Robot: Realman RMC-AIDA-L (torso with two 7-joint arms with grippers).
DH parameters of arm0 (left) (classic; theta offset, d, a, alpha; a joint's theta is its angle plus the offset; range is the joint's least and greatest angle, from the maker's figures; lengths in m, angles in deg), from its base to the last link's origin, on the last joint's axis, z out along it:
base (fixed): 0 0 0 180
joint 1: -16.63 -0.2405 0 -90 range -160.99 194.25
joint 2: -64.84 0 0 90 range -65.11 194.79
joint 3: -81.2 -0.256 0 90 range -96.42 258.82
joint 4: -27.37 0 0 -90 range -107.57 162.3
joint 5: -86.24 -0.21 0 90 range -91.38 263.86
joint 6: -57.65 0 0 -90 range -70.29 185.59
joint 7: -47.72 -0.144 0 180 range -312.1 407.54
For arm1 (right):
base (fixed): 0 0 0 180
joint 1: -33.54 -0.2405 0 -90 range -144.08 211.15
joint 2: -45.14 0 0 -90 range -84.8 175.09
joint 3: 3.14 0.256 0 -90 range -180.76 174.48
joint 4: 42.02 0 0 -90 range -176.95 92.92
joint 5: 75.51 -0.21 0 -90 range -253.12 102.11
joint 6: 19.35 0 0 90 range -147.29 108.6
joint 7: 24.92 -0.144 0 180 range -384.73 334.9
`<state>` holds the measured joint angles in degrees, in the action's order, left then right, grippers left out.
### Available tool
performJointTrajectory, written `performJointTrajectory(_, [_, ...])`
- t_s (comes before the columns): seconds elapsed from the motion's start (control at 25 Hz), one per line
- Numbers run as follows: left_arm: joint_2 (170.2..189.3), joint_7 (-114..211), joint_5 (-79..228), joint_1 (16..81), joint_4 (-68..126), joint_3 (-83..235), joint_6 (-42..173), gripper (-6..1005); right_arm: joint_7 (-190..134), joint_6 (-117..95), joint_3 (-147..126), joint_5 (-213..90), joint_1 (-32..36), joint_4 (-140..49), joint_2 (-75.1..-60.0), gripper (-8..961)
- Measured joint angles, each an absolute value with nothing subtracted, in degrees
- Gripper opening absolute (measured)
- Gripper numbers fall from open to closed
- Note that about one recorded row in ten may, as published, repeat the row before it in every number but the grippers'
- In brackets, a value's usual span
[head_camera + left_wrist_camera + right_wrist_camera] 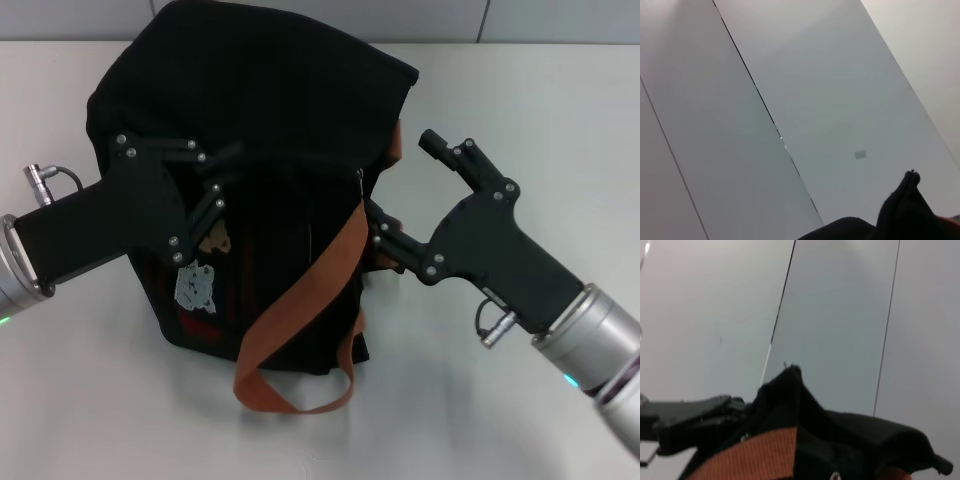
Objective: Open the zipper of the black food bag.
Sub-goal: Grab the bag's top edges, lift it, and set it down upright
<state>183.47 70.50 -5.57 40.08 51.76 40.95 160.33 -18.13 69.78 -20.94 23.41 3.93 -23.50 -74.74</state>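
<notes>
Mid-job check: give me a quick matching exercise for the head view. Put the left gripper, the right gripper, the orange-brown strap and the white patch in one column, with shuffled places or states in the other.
1. left gripper
2. right gripper
3. orange-brown strap
4. white patch

a. loops down onto the table in front of the black food bag
b. at the bag's right side, beside the strap
c. on the bag's front, low on its left
d. against the bag's upper left front

Pairs: 1-d, 2-b, 3-a, 4-c

The black food bag (pixel 270 130), boxy with orange-brown straps and a white front patch, is seen standing on the white table, a zipper pull hanging on its front.
</notes>
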Motion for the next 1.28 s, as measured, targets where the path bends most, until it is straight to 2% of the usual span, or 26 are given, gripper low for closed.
performJointTrajectory(1.28, [183.49,69.6,-5.9,40.4,49.8,40.8,160.3,75,0.1,66.3,-15.0,24.6,3.8,-16.5,-74.74,805])
